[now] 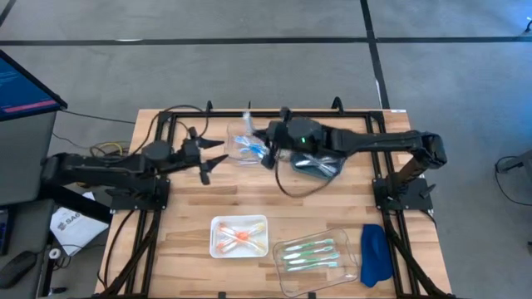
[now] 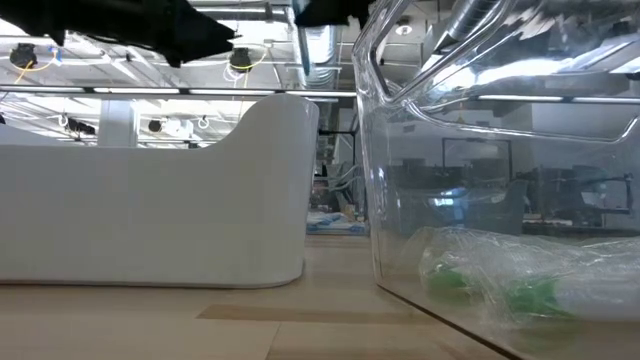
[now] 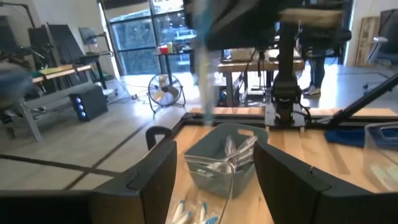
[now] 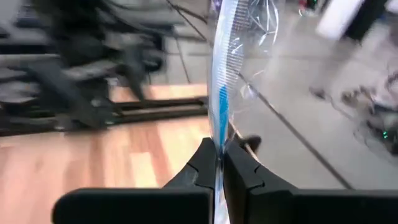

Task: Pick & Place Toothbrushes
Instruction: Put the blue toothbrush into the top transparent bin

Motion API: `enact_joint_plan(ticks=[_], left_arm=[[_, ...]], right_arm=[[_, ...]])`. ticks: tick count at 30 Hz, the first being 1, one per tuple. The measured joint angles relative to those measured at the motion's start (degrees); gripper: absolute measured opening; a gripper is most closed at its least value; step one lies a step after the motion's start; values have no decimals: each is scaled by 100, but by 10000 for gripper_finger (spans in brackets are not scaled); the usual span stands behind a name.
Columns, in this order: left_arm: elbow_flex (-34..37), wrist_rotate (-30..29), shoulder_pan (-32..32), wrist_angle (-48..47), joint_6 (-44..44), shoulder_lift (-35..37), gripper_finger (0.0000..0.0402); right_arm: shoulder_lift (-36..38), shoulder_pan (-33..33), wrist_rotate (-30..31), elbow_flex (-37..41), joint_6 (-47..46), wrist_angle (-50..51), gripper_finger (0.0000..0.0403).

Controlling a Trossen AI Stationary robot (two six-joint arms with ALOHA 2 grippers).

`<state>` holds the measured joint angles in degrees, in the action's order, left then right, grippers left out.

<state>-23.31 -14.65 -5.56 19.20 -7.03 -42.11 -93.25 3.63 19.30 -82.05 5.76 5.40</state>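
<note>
- Near edge, about 5 o'clock from table centre: clear tray with green toothbrushes lying inside, wrapped in clear film. The low view shows the same green pieces behind the clear wall.
- Just beside it at 3 o'clock: blue cloth, at the table's right near corner.
- At 9 o'clock of the clear tray: white tray holding orange-pink toothbrushes.
- Wooden table, mid zone: bare planks between the trays and the arms.
- Left gripper at about 10 o'clock from centre, above the table, fingers spread wide, nothing between them. Its wrist view shows both fingers standing well apart.
- Right gripper at about 12 o'clock, over the far clear bin. Fingers pinched tight on a light blue toothbrush in a clear wrapper, held upright; it also shows as a pale blue streak in the left wrist view.
- Far bin: more light blue toothbrushes lie inside.
- Second far bin under the right arm, at 3 o'clock of the first: white/grey toothbrushes inside.
</note>
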Motion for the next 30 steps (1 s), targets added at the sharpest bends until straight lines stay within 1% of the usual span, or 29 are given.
enact_joint_plan(ticks=[2, 4, 6, 8, 12, 16, 19, 26, 30], left_arm=[[51, 1, 0, -156, 34, 266, 203], [67, -3, 37, -282, 112, 456, 199], [65, 0, 102, -432, 122, 583, 196], [65, 4, 180, -412, 105, 608, 194], [61, 4, 298, -416, -2, 610, 191], [61, 6, 302, -432, -22, 610, 191], [61, 6, 302, -438, -22, 610, 191], [61, 6, 302, -446, -56, 608, 191], [61, 6, 302, -446, -63, 608, 191]], right_arm=[[-183, 226, -186, -162, -142, 241, 1], [-366, 473, -535, -308, -289, 918, 1], [-690, 679, -1018, -724, -344, 1261, 1], [-1012, 850, -1275, -1185, -339, 2011, 1], [-1918, 981, -1300, -2172, -99, 3287, 0], [-2598, 1048, -1293, -3144, 277, 4271, 0], [-3095, 1090, -1300, -3676, 540, 5023, 0], [-3844, 1255, -1285, -4442, 969, 6014, 2], [-4075, 1334, -1304, -4516, 1361, 6153, 2]])
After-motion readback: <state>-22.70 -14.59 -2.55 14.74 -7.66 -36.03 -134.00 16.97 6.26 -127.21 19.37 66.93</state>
